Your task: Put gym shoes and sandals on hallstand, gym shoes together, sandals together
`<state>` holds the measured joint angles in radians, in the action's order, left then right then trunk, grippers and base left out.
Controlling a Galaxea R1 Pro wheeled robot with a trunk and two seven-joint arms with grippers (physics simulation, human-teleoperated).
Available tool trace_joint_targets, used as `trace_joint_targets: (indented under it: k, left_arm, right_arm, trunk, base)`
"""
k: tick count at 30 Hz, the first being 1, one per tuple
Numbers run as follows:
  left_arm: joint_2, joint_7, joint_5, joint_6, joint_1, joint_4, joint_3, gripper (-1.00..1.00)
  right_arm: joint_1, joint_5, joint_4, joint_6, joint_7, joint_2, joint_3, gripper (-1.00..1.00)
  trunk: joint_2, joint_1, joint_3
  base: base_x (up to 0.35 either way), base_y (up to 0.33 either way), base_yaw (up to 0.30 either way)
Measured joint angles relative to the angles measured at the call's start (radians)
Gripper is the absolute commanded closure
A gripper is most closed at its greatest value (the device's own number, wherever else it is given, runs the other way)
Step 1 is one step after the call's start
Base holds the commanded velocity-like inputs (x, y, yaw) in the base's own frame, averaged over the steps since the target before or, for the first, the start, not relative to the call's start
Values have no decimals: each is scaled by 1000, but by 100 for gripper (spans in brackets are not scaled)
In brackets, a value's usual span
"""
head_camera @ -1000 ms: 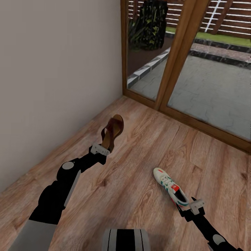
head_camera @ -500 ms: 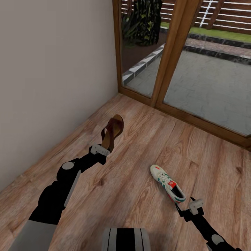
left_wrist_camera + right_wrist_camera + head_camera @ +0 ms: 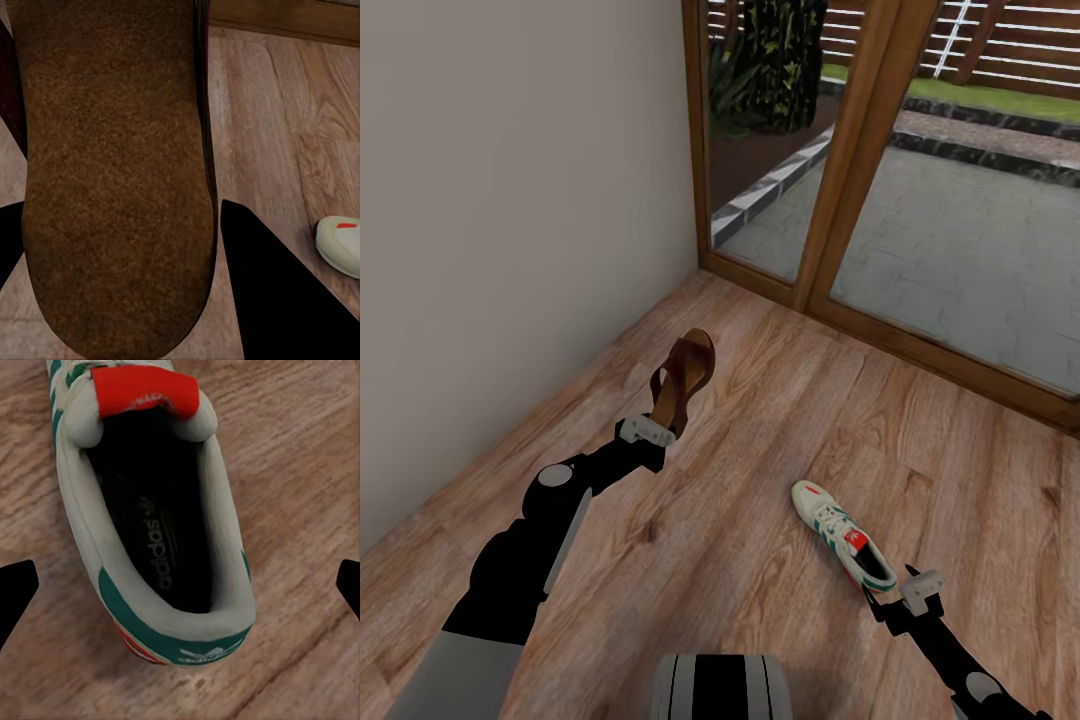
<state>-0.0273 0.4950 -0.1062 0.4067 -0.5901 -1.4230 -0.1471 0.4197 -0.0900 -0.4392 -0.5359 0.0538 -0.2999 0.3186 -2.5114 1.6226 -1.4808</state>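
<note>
The left hand [image 3: 660,425] pinches one brown sandal [image 3: 683,383] by its heel end and holds it up off the corridor floor [image 3: 760,560], footbed toward the wrist camera. The right hand [image 3: 895,597] is spread wide around the heel of a white gym shoe [image 3: 842,534] lying on the planks (not yet gripped). By my reading the task is early: one sandal lifted, nothing racked, and the hallstand lies somewhere off-view.
</note>
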Motion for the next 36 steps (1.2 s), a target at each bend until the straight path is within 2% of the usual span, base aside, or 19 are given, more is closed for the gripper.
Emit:
trace_joint_targets:
  k: [7,21,24,32,36]
  left_arm:
    - [0,0,-1,0,0,0,0,100]
    - [-1,0,0,0,0,-1,-1,100]
    - [-1,0,-2,0,0,-1,0,100]
    - [-1,0,1,0,0,-1,1,100]
    - [-1,0,-1,0,-1,-1,1,100]
  right_arm:
    - [0,0,0,-1,0,0,0,-100]
    - [0,0,0,-1,0,1,0,-100]
    - [0,0,1,-1,0,1,0,-100]
    - [0,0,0,-1,0,2,0,-100]
    - [0,0,0,-1,0,2,0,-100]
  trunk:
    - [0,0,0]
    - [0,0,0]
    - [-1,1,-13]
    - [-1,1,-15]
    - [-2,3,-34]
  base:
    - [151,0,0]
    - [10,0,4]
    - [0,0,101]
    - [0,0,15]
    - [0,0,-25]
